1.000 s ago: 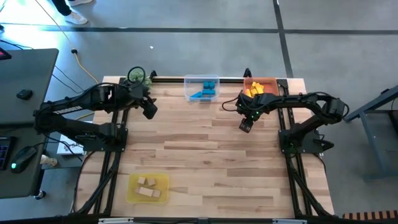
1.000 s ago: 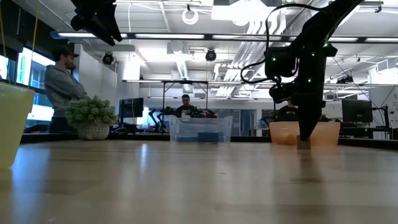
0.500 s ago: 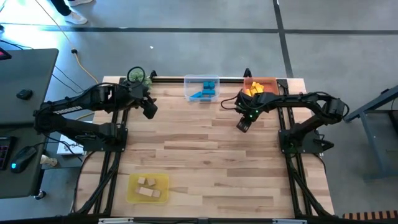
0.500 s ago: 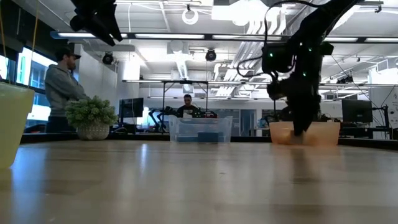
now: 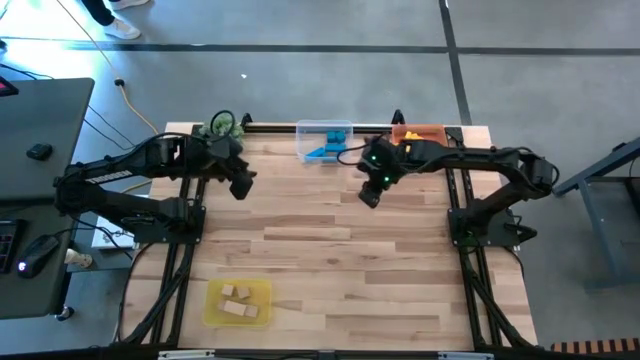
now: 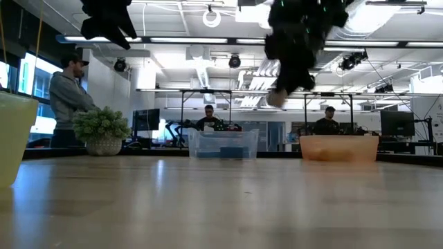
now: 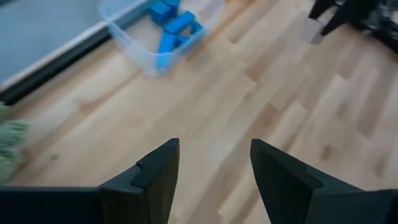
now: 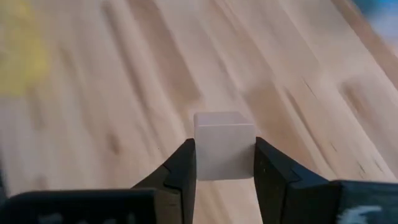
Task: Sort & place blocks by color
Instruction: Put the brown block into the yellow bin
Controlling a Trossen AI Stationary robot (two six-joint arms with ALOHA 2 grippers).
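Note:
My right gripper [image 5: 369, 194] hangs above the table's far middle, in front of the clear tray [image 5: 324, 141] that holds blue blocks [image 5: 328, 148]. It is shut on a plain light wood cube [image 8: 224, 140]. In the low view this gripper [image 6: 280, 95] is high over the table. Yellow blocks [image 5: 407, 146] lie in the orange tray [image 5: 432, 130]. A few plain wood blocks [image 5: 237, 300] lie in the yellow tray [image 5: 213, 310]. My left gripper [image 5: 241, 184] is open and waits over the far left of the table; in its wrist view the fingers [image 7: 214, 165] hold nothing. My right gripper pinches the plain wood cube between its two fingers [image 8: 181, 169], one on each of two opposite side faces [image 8: 204, 152]. The cube is lifted clear of the table, and its front face and top edge show beyond the fingertips.
A green spiky plant ball [image 5: 221, 124] sits at the far left corner. The clear and orange trays stand along the far edge, the yellow tray near the front left. Bare wood [image 5: 340, 250] spreads across the middle. People stand in the room behind the table [image 6: 68, 97].
My right gripper has risen from table height in front of the orange tray. It has moved toward the table's left, and now hangs high before the clear tray. The left arm has kept about still.

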